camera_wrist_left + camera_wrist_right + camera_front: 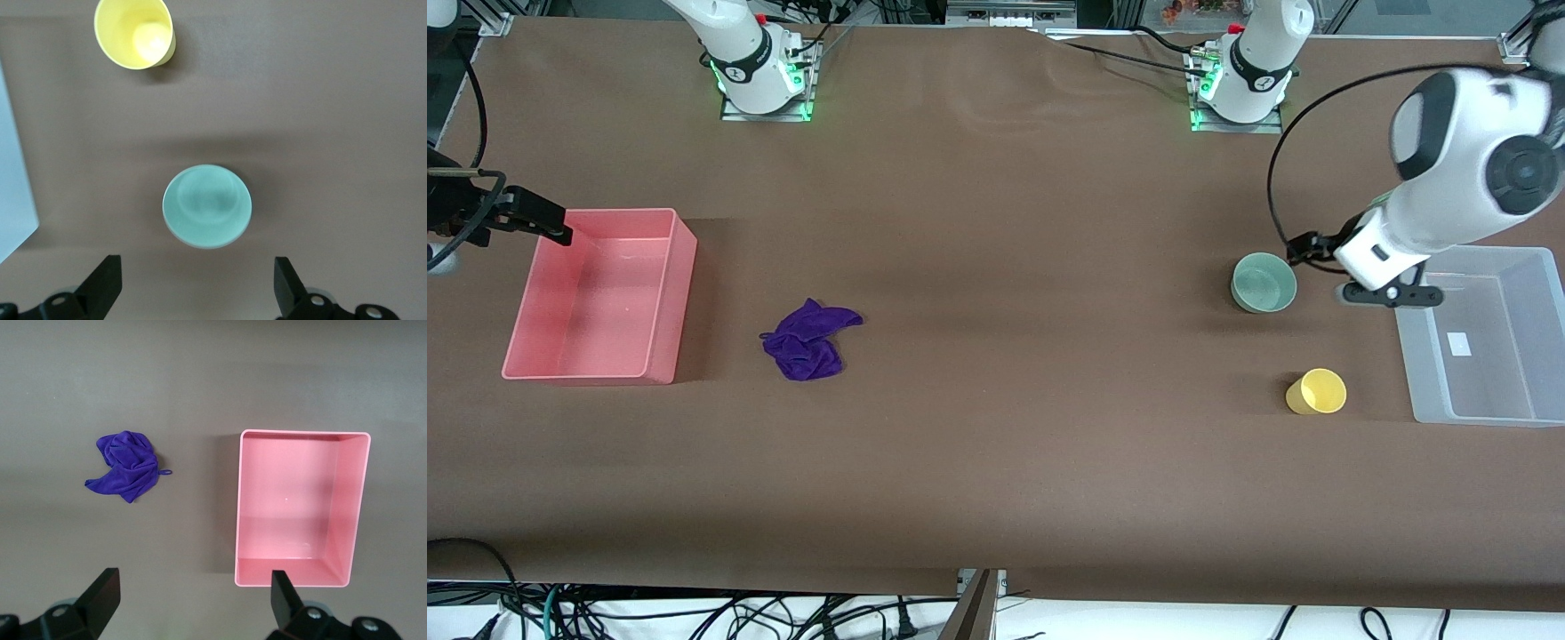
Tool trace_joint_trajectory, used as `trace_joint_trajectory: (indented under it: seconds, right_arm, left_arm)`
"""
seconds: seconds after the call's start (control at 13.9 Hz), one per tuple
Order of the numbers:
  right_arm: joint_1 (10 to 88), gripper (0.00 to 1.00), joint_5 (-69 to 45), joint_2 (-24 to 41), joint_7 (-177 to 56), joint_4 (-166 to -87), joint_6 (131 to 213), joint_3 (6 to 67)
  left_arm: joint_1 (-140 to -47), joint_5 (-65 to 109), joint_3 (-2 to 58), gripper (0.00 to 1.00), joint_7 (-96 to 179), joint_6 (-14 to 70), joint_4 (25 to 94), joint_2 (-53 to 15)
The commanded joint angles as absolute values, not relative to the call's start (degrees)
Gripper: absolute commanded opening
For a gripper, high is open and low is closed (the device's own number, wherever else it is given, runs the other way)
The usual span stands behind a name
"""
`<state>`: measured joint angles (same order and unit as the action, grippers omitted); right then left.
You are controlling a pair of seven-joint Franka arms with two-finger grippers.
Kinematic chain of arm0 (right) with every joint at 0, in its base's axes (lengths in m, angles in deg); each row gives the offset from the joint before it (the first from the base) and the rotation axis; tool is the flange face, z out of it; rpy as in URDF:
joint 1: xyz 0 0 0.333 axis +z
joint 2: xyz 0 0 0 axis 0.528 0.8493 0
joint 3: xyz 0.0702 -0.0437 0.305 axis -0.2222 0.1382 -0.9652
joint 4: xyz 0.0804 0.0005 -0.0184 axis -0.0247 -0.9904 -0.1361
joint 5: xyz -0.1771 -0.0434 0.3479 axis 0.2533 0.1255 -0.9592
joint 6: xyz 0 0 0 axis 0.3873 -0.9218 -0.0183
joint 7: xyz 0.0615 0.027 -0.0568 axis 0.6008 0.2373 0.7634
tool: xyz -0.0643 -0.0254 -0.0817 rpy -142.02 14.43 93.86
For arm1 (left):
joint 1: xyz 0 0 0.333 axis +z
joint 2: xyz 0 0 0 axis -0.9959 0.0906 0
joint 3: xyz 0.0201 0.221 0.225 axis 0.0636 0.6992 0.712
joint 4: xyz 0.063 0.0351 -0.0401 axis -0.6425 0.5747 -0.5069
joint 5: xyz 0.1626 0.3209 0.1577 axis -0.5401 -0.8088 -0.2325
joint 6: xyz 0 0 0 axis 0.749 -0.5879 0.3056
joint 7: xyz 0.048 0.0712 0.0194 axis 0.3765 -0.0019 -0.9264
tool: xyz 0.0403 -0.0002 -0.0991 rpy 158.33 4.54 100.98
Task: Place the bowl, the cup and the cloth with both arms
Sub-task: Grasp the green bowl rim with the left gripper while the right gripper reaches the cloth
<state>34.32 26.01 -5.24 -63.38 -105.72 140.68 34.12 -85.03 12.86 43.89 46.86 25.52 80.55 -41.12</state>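
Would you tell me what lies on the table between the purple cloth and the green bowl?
Nothing: in the front view only bare brown table runs from the cloth to the bowl; the cup sits nearer the camera.

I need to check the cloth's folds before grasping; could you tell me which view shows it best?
The right wrist view: the cloth lies below the open right gripper, unobstructed, folds distinct. The front view shows it smaller, beside the pink bin. The left wrist view misses it.
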Motion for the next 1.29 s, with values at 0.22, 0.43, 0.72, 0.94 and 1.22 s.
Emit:
trace_joint_trajectory:
  seconds: [0.22, 0.43, 0.72, 0.94, 1.22]
  right_arm:
    - [34.86, 1.0, 25.16, -1.12, -62.79, -107.94, 142.57, 32.31]
    - [35.65, 1.0, 24.1, 4.6, -63.66, -111.88, 148.16, 29.33]
    - [36.43, 1.0, 23.92, 5.39, -63.85, -126.8, 168.79, 26.59]
    - [38.63, 1.0, 23.84, 8.63, -65.25, -133.86, 181.74, 26.5]
    - [40.74, 1.0, 23.75, 12.6, -65.34, -140.88, 194.47, 26.59]
  left_arm:
    - [-78.75, 12.13, 43.93, 0.99, 57.26, 51.55, 93.02, -33.55]
    - [-76.28, 15.27, 43.58, 0.95, 60.28, 55.53, 93.1, -28.96]
    - [-76.45, 19.25, 43.32, 0.14, 64.56, 55.35, 93.54, -27.03]
    - [-76.28, 19.25, 43.32, 0.0, 66.6, 55.09, 93.28, -26.93]
    - [-76.28, 19.25, 43.23, 0.0, 68.0, 54.22, 92.67, -27.81]
